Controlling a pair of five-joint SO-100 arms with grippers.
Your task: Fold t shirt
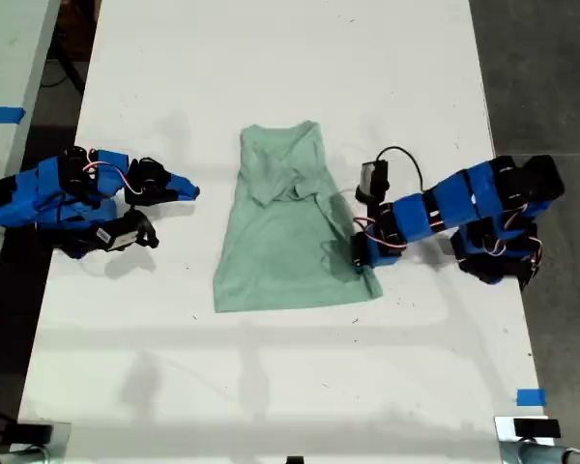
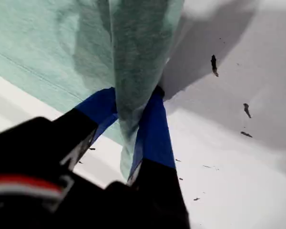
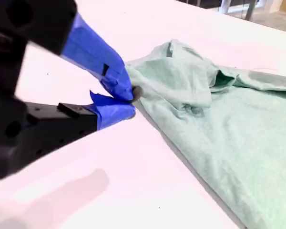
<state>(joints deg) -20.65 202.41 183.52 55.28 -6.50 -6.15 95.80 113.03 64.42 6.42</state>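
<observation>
Exterior view first: you had the t shirt (image 1: 288,227) lying on the white table (image 1: 271,387), near its middle, with the narrower neck end toward the far side and the wide hem toward the near side. Its sleeves were folded inward over the chest, leaving a rumpled patch there.

At the exterior view's right, my first gripper (image 1: 363,253) sat at the shirt's near right corner. In the first wrist view its blue fingers (image 2: 155,129) were pinching a gathered ridge of the green fabric (image 2: 133,71) between them, and the cloth rose from the table at that spot.

At the exterior view's left, my second gripper (image 1: 186,187) rested apart from the shirt. The second wrist view showed its blue fingertips (image 3: 115,76) pressed nearly together just beside the shirt's edge (image 3: 200,119), holding nothing.
</observation>
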